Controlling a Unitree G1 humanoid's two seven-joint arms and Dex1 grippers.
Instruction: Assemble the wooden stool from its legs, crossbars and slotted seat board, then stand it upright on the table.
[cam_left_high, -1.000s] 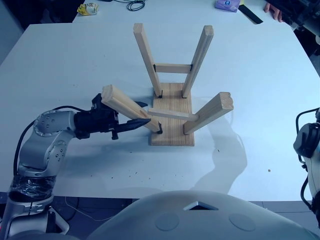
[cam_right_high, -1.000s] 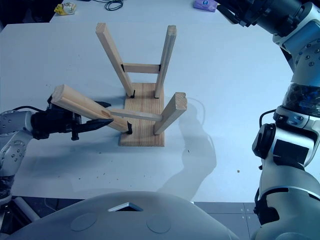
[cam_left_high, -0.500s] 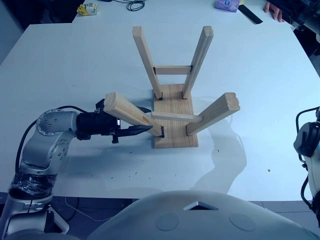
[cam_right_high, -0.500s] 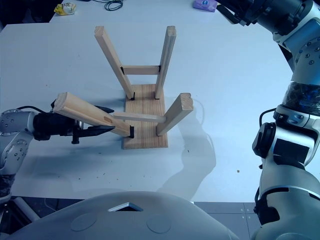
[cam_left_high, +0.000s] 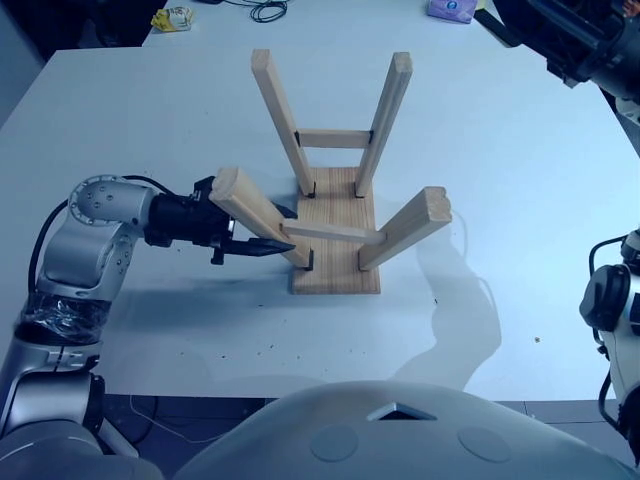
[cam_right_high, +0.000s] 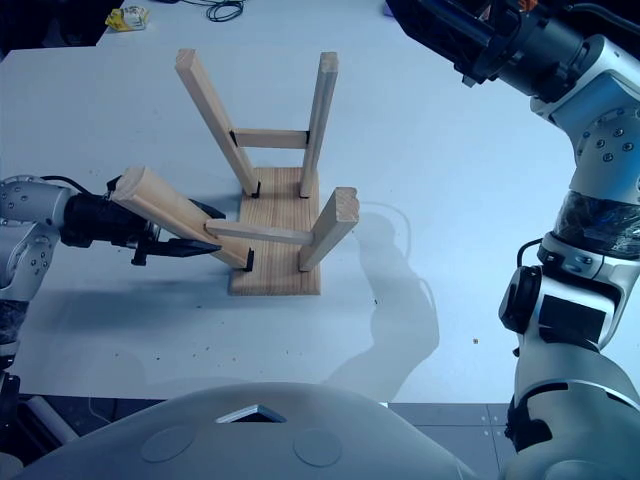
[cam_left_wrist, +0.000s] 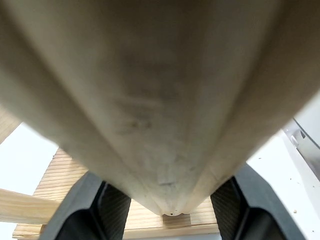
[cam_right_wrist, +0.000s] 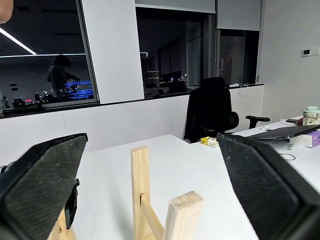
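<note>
The wooden stool lies upside down, its slotted seat board flat on the white table. Two far legs stand nearly upright with a crossbar between them. The two near legs lean outward, joined by a second crossbar. My left gripper is shut on the near left leg, well above the board; that leg looms close between its fingers. My right gripper hangs open high over the table's far right, its pads wide apart.
A small yellow item, a coiled cable and a purple pack lie along the far table edge. Bare tabletop lies on both sides of the stool and between it and the front edge.
The left gripper, still holding the leg, has dragged the stool a little right and then back left and farther away. The right gripper has shifted only a little.
</note>
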